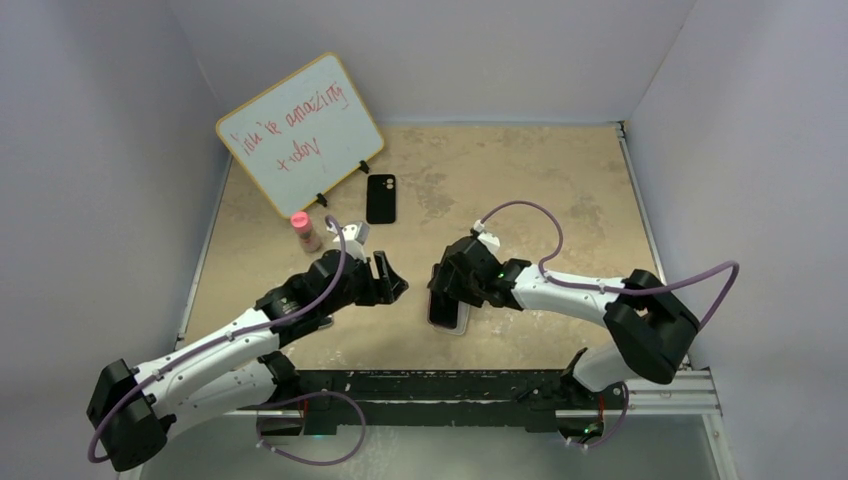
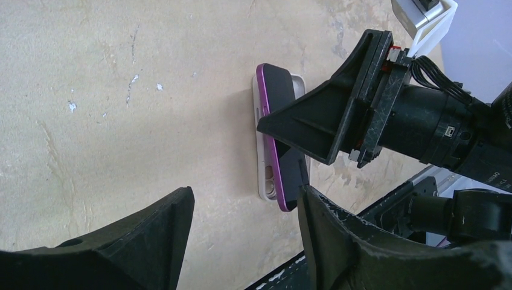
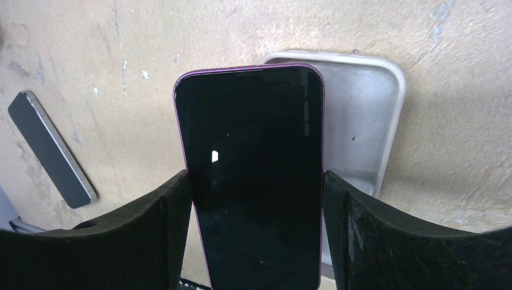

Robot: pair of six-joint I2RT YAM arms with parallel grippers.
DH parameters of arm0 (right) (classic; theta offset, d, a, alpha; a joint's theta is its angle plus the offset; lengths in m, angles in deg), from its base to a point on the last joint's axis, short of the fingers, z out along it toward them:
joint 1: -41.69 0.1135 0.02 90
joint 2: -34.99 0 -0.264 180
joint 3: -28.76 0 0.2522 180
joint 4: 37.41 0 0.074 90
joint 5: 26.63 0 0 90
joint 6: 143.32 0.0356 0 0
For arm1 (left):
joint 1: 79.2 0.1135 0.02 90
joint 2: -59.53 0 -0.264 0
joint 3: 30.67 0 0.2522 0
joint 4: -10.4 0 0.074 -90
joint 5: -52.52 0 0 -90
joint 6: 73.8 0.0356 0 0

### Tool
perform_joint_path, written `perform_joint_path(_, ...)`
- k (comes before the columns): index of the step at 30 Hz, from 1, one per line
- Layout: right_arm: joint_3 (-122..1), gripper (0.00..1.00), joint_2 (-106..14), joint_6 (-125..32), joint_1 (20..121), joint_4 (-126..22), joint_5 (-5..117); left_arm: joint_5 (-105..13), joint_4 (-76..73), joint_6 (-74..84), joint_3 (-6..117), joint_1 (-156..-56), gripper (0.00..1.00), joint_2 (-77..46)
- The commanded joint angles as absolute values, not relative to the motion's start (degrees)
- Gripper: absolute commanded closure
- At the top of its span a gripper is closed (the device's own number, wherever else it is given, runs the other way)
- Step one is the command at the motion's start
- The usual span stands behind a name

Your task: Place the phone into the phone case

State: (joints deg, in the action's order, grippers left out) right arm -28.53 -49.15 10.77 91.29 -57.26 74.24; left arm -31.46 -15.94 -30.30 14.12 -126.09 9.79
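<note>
Here, from the top external view, the right gripper [image 1: 438, 283] is clamped on the phone [image 1: 446, 312] near the middle of the table [image 1: 560, 190]. A pale edge of the phone case [image 1: 463, 327] shows under it. The left gripper [image 1: 396, 279] sits just to the left with its fingers parted and nothing between them. Farther back lie a black phone-shaped slab [image 1: 380, 198], a small pink-capped bottle [image 1: 305, 232] and a whiteboard [image 1: 300, 130] with red writing.

In the left wrist view, the left gripper [image 2: 241, 205] is wide open and empty. Beyond it, the phone [image 2: 276, 90], purple-rimmed, is held at a slant over the whitish case [image 2: 261, 151]. The phone is not seated in it.

In the right wrist view, the right gripper [image 3: 256, 199] pinches the phone [image 3: 253, 133] by its long edges, black screen toward the camera. The case [image 3: 362, 121] lies hollow side up behind it. The part of the hollow in view holds nothing. The dark slab [image 3: 51, 148] lies apart at the left.
</note>
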Motion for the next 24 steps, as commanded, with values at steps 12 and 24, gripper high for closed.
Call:
perform_joint_path(12,-25.94,0.46,-47.85,13.56,91.70,-55.13,79.53,-34.74,-10.44,-31.46,12.28,-125.87,0.38,4.52)
perform_joint_path(24,-27.14,0.16,-43.48,13.49,91.76,-59.59,79.92,-34.13,-9.22,-31.09,12.76,-125.91,0.40,0.85)
